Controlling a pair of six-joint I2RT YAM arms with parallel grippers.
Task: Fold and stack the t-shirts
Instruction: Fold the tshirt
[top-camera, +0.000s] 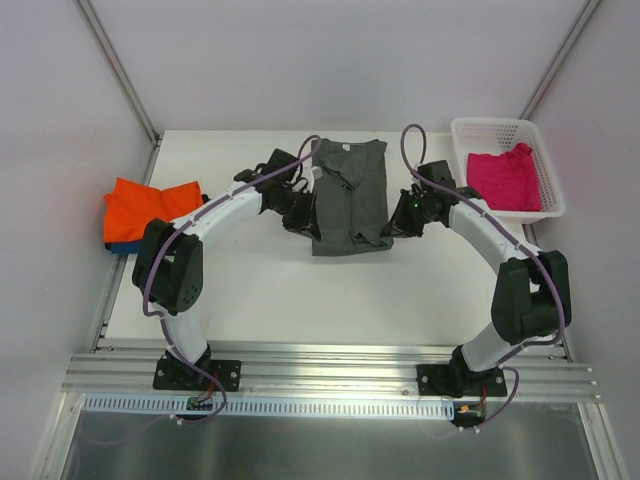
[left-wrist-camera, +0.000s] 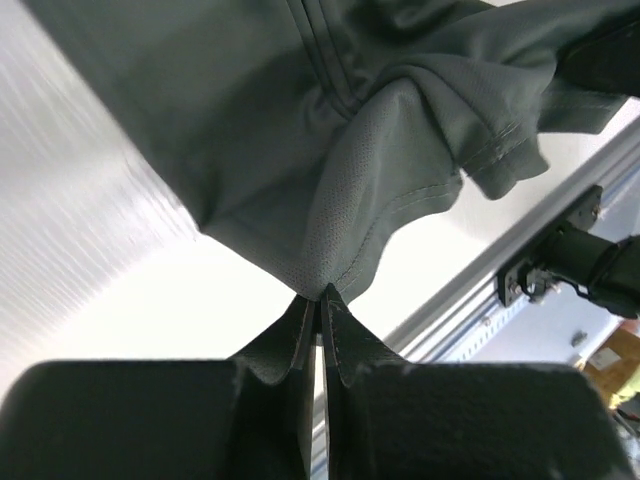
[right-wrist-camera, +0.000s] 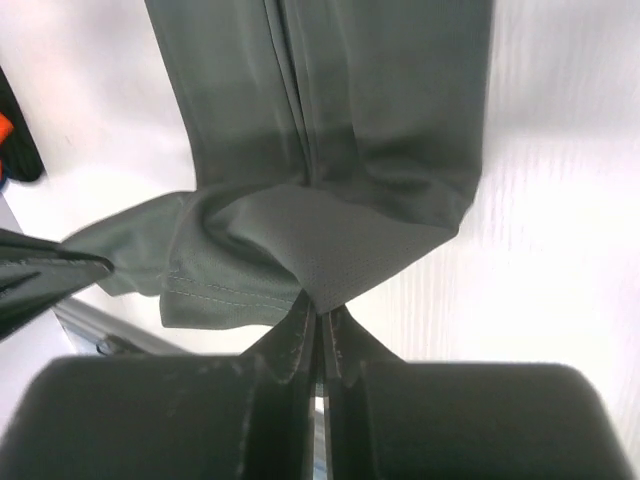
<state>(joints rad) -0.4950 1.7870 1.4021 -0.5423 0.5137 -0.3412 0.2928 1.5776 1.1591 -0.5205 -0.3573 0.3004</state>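
both hands pinch the near end of the grey t-shirt (top-camera: 348, 190) in the middle of the table (top-camera: 280, 290).
grey t-shirt lies as a narrow strip, long axis running near to far, neck at the far end, hem end towards the arms and bunched up. fine mesh weave and a lengthwise seam show in the wrist views. left hand (left-wrist-camera: 320, 296) is closed tight on its near left corner, right hand (right-wrist-camera: 320, 308) is closed tight on its near right corner. at least five t-shirts in all: one grey, one orange t-shirt (top-camera: 150, 203) folded at the table's left edge, one blue t-shirt (top-camera: 124, 246) peeking out under the orange, one black t-shirt by the orange and blue ones, one pink t-shirt (top-camera: 505, 178) crumpled in the one white basket (top-camera: 557, 195) at far right.
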